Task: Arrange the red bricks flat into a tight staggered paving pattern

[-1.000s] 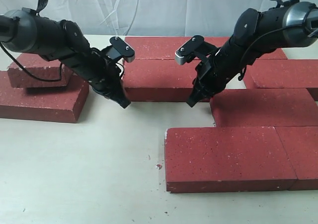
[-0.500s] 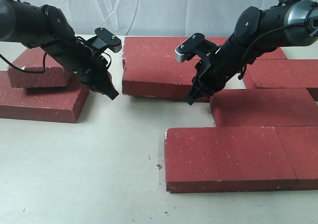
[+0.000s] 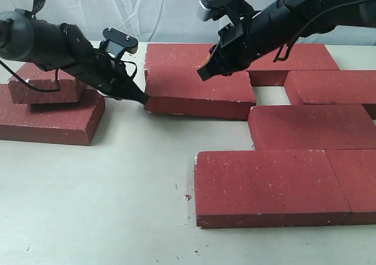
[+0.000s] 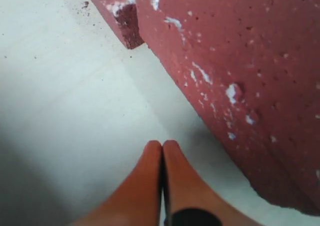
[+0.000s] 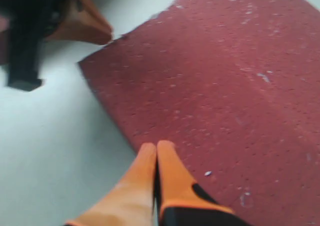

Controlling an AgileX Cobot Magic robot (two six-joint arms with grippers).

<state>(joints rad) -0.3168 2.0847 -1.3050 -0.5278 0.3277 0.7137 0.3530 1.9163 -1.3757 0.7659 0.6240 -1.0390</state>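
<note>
I see the left gripper [image 3: 143, 99] low over the table [image 3: 106, 206], with its tip at the lower left corner of the middle brick [image 3: 200, 86]. From the outside camera it seems to touch this corner, but I cannot tell for sure. Its orange fingers [image 4: 147, 166] are pressed together and hold nothing, and the rough side of the same brick [image 4: 250, 60] runs just beside them.

The right gripper [image 3: 202, 76] hangs above the top face of the middle brick. Its fingers [image 5: 167, 161] are also closed on nothing, and under them is the speckled top of the brick [image 5: 225, 85].

The middle brick lies a little askew to the other red bricks. On its right a small patch of bare table separates it from the right brick [image 3: 332, 86]. In front of these lies the second-row brick [image 3: 311, 127], and nearest to the camera the front brick [image 3: 264, 185] touches another one [image 3: 359, 183] end to end. At the far left, the small upper brick [image 3: 41, 83] rests on the lower brick [image 3: 47, 121].
</note>
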